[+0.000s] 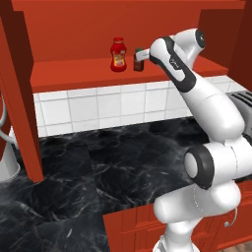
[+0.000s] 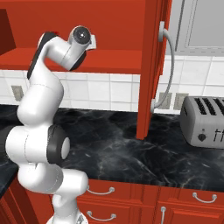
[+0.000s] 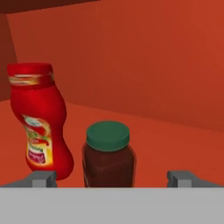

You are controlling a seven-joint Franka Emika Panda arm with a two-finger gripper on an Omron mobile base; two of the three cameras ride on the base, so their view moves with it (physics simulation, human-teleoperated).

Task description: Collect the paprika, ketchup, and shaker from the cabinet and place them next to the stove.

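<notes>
Up on the cabinet shelf, top centre of the left base view, the jar stands just right of the ketchup, centred between the spread, empty fingers.

Kitchen: toaster, marble counter, red cabinet.

The left base view looks forward and down from behind the arm's left, facing the cabinet shelf and the black counter. The right base view covers the same shelf and counter from the arm's right. The hand view sits close to that shelf, facing the ketchup and paprika.
</notes>
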